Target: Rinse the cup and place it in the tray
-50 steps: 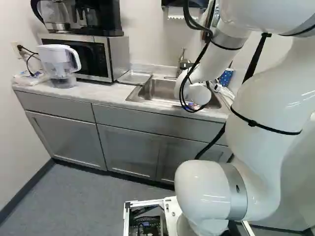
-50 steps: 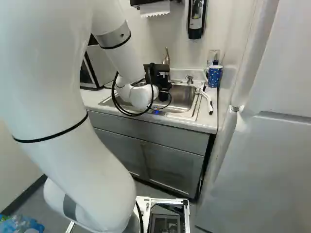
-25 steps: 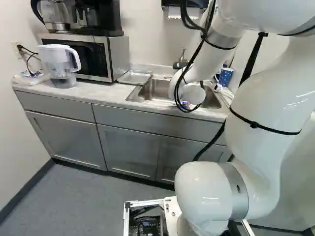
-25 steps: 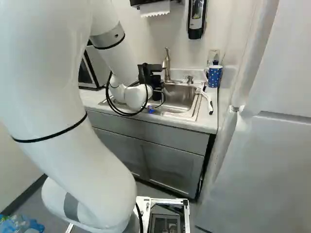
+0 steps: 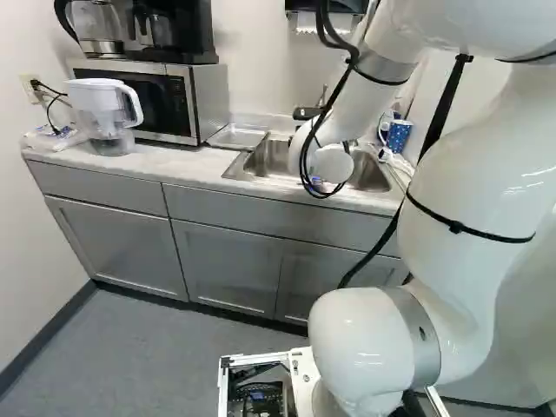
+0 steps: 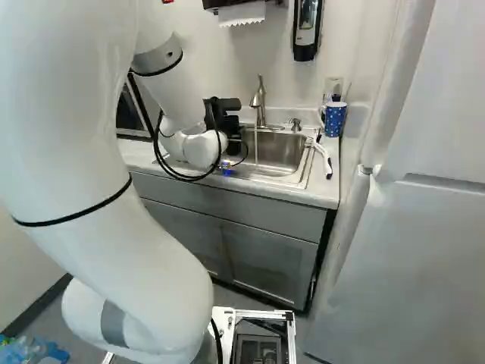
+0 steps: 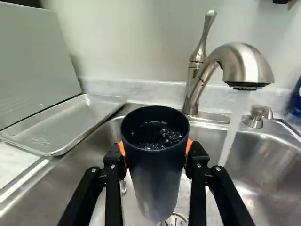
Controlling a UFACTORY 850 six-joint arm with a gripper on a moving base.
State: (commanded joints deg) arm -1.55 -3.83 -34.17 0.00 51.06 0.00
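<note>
Jaws part-open, clamped on dark cup (image 7: 154,179) above sink (image 7: 263,165); water (image 7: 233,127) running beside; tray (image 7: 61,123) near desk (image 5: 182,165) back edge.

Even, fairly bright light fills the room, its source out of view. Small white highlights gleam on the arm's (image 5: 469,174) rounded shell in the left base view, while the cabinets (image 5: 226,261) sit in duller light above a dark strip of shadow along the floor (image 5: 130,347). In the wrist view, glare streaks the sink (image 7: 268,188) and tap (image 7: 244,61), the water (image 7: 230,141) blurs into a pale band, and tiny glints dot the cup's (image 7: 155,179) dark inside.
</note>
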